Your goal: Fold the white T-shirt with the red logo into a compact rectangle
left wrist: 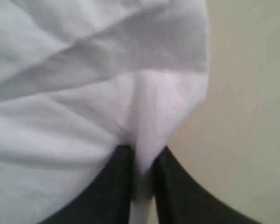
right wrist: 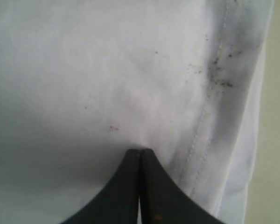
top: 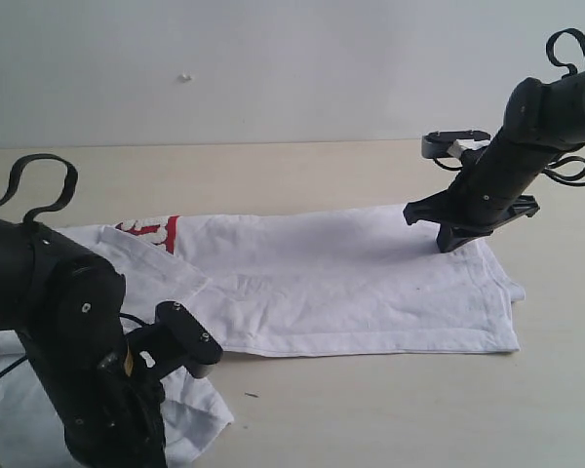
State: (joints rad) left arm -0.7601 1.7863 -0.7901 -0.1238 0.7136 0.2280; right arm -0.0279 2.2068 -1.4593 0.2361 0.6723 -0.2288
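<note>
1 white T-shirt [top: 351,283], red logo [top: 161,232] half-hidden, lettering unreadable

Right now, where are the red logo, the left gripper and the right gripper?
red logo [top: 154,231], exterior view, middle of the visible patch.
left gripper [left wrist: 143,156], left wrist view, between the fingertips, where white T-shirt [left wrist: 84,93] cloth is pinched.
right gripper [right wrist: 140,155], right wrist view, where the shut fingertips meet.

Beige table [top: 370,409] — plain pale wall [top: 273,68] behind.
</note>
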